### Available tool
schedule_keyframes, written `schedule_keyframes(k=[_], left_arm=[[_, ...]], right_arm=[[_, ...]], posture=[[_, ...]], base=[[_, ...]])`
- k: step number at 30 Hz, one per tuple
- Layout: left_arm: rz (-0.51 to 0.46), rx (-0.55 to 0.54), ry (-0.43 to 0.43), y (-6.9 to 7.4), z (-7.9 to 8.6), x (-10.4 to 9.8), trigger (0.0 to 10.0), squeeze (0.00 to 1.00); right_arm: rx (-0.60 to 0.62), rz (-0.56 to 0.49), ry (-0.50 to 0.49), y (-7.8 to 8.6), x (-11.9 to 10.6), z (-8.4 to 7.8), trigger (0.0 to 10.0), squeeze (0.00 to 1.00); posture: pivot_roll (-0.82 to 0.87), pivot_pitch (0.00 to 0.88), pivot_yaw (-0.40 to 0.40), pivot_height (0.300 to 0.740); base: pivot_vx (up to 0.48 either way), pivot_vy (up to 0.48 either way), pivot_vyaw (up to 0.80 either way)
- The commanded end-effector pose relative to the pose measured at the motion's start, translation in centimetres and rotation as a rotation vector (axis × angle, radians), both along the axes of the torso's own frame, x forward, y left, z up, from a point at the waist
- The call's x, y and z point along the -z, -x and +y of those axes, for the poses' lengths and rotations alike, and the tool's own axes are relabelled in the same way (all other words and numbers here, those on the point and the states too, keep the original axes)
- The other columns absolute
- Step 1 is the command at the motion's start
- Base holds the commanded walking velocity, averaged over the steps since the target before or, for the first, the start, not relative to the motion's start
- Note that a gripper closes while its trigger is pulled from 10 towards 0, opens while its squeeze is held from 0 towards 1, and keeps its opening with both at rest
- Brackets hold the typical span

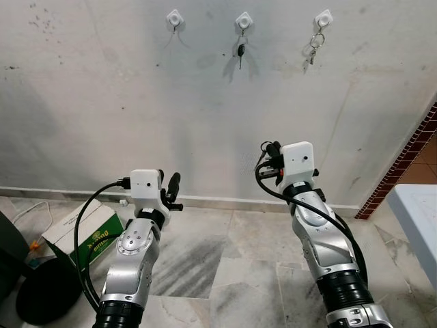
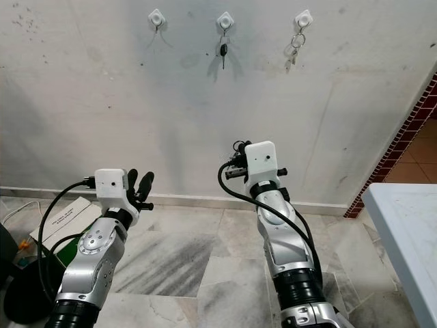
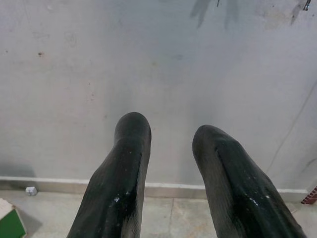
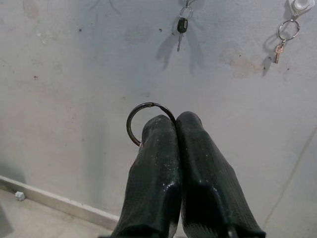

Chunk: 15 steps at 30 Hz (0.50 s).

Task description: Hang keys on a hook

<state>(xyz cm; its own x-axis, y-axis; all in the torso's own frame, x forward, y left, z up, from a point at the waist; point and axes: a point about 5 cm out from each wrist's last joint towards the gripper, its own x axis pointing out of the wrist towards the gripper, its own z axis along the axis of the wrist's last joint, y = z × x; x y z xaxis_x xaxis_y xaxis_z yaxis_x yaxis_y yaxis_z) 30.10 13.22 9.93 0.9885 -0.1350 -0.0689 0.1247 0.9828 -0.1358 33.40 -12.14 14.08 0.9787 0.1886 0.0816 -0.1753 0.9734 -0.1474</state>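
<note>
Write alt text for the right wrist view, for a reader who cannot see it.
The right tool is shut on a dark key ring, whose loop sticks out past its fingertips, held up toward a pale, stained wall. Higher on the wall hang a black-headed key and, farther along, a silver ring with a small key under a white hook.

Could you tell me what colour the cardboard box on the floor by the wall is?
The box is green and white, clearest in the left eye view.

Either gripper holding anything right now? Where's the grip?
Right gripper is shut on a key ring, pinched at its rim; most of the loop sticks out. Left gripper is open, empty.
</note>
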Motion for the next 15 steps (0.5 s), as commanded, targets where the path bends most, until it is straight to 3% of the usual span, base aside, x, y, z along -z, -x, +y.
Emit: schedule_keyframes(k=[1, 3, 15], left_arm=[[0.009, -0.001, 0.001, -0.17, 0.16, -0.01, 10.0, 0.00], [0.016, 0.000, 0.008, -0.24, 0.12, -0.02, 10.0, 0.00], [0.023, 0.005, -0.003, -0.34, 0.14, -0.01, 10.0, 0.00]], right_arm=[[0.012, -0.025, -0.006, 0.12, -0.57, -0.20, 10.0, 0.00], [0.014, -0.024, -0.006, 0.15, -0.54, -0.24, 10.0, 0.00], [0.017, -0.019, -0.010, 0.26, -0.42, -0.10, 10.0, 0.00]], posture=[[-0.04, 0.000, 0.071, 0.740], [-0.04, 0.000, 0.073, 0.740], [-0.04, 0.000, 0.080, 0.740]], base=[[0.000, 0.000, 0.00], [0.000, 0.000, 0.00], [0.000, 0.327, 0.00]])
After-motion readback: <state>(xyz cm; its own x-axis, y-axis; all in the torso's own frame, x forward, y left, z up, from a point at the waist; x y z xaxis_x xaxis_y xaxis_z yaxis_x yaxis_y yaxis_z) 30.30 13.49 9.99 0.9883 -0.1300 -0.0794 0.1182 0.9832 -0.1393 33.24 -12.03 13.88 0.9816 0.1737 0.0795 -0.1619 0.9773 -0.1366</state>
